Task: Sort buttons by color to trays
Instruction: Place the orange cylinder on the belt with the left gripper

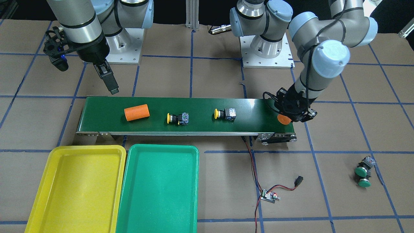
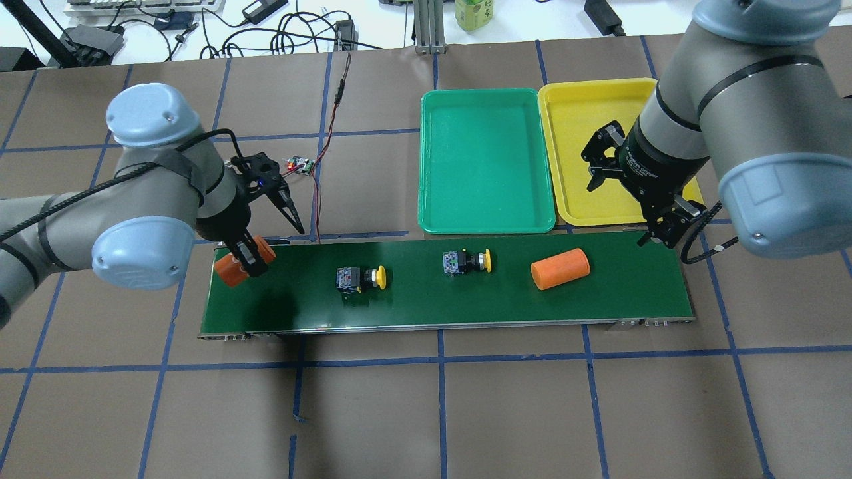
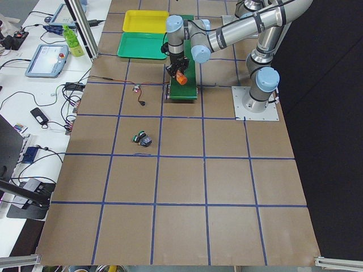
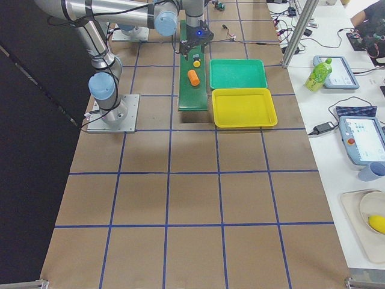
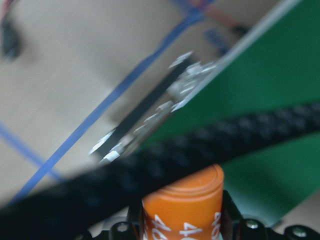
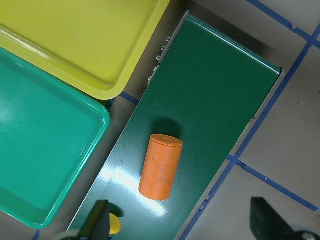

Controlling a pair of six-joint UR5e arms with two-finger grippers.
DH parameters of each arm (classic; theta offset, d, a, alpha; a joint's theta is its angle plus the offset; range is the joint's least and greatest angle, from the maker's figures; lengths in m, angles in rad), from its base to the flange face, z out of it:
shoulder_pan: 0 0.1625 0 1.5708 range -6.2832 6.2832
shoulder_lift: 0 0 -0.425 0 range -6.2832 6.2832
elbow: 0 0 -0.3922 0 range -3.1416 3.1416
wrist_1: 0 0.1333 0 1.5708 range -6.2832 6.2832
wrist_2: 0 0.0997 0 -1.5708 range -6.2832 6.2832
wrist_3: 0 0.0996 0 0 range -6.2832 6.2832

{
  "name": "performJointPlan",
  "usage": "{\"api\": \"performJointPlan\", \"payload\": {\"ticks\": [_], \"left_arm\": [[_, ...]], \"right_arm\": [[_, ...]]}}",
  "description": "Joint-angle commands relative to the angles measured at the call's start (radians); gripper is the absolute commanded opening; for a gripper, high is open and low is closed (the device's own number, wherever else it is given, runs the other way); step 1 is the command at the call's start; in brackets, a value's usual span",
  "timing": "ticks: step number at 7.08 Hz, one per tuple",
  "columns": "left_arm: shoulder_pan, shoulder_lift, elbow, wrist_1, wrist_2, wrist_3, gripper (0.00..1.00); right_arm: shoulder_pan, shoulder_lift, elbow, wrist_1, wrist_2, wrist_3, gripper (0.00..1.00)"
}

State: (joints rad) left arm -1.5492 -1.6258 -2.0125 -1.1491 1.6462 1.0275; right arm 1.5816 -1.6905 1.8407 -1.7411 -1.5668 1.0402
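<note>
Left gripper (image 2: 245, 256): clenched on an orange cylinder (image 2: 227, 271) printed "4680", at the 9 o'clock end of the conveyor belt (image 2: 599, 299) in the overhead view. It carries no button.
Right gripper (image 2: 664, 231): released and empty, with its fingers spread wide in its wrist view. It hangs over the belt's 3 o'clock end, by the far edge.
Second orange cylinder (image 2: 560, 268): lies loose on the belt, at 8 o'clock of the right gripper.
Yellow-capped buttons (image 2: 359, 278) (image 2: 467, 261): both lie on their sides mid-belt, well apart, caps pointing to 3 o'clock.
Green-capped buttons (image 1: 364, 171): two lie together on the table (image 1: 226, 200), off the belt, at 4 o'clock of its right end in the front-facing view.
Yellow tray (image 2: 572, 93), green tray (image 2: 426, 159): side by side at 12 to 1 o'clock of the belt's middle. Nothing lies in either.
Handling, judged: the buttons should be light and rigid. The domed cap looks smooth and likely to slip.
Hold, advised: close across the flat sides of the blocky body, not the cap.
Progress, judged: no button is sorted yet.
</note>
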Motion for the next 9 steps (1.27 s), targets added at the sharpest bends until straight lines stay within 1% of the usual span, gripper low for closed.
{"api": "performJointPlan", "payload": {"ticks": [1,3,5,6,8,9], "left_arm": [[-0.074,0.006,-0.012,-0.001,0.001,0.144,0.00],[-0.072,0.014,-0.058,0.035,0.010,0.256,0.00],[-0.072,0.010,-0.077,0.058,0.009,0.276,0.02],[-0.074,0.007,-0.083,0.060,0.006,0.267,0.99],[-0.071,0.036,-0.060,0.078,0.001,0.260,1.00],[-0.040,0.053,-0.025,0.068,0.000,0.244,1.00]], "right_arm": [[0.000,0.000,0.000,0.000,0.001,0.000,1.00],[0.000,-0.002,0.000,0.000,0.001,-0.003,1.00],[0.000,0.000,0.000,0.000,-0.001,-0.006,1.00],[0.000,0.000,0.000,0.000,-0.001,-0.006,1.00],[0.000,-0.002,0.000,0.000,-0.001,-0.002,1.00],[0.001,-0.002,0.000,-0.002,0.001,0.009,1.00]]}}
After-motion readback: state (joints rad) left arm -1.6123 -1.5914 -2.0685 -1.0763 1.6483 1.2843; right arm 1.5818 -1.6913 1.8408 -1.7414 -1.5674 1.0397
